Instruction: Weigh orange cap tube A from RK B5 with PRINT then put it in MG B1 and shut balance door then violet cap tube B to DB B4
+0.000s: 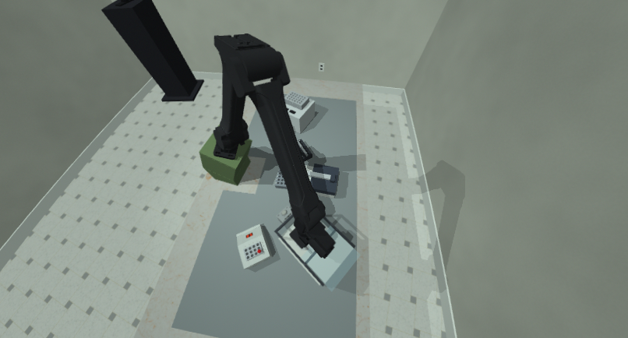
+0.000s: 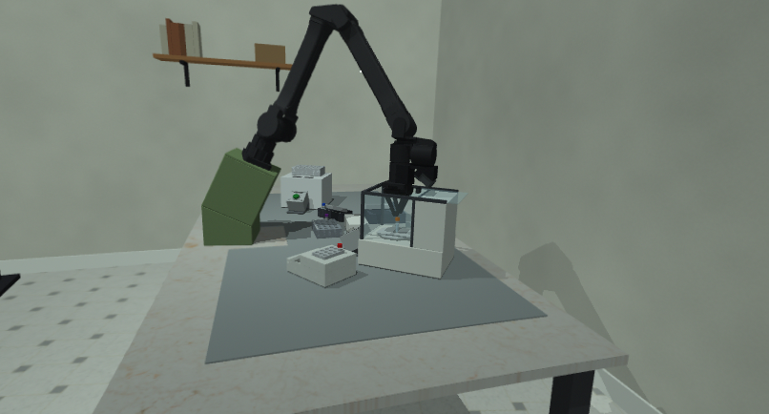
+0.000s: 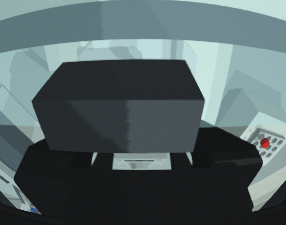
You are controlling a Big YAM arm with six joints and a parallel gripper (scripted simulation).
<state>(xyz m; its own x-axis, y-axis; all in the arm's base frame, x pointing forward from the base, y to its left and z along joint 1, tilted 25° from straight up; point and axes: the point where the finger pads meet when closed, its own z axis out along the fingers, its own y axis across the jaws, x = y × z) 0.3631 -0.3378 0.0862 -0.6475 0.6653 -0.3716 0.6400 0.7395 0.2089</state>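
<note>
I'm apparently fetching tube A [image 2: 397,226] from the balance [image 1: 300,259] [image 2: 399,258] [image 3: 143,20] for step two, holding my pincer [image 1: 299,237] [image 2: 396,209] [image 3: 142,159] partly open and empty, needing to centre, then grip.

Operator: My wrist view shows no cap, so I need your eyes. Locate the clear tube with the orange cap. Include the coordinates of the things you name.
Observer: The orange-capped tube [image 2: 397,225] stands upright inside the white, glass-walled balance [image 1: 300,258] [image 2: 401,258] [image 3: 142,161].

Operator: Report the black metal gripper's height.

Observer: The black gripper [image 1: 300,237] [image 2: 396,212] [image 3: 142,151] is open, its fingertips inside the glass box, about at the cap.

Operator: Describe the glass top pane.

Observer: The pane [image 1: 340,272] [image 2: 461,196] is slid back, jutting past the box's rear.
</note>
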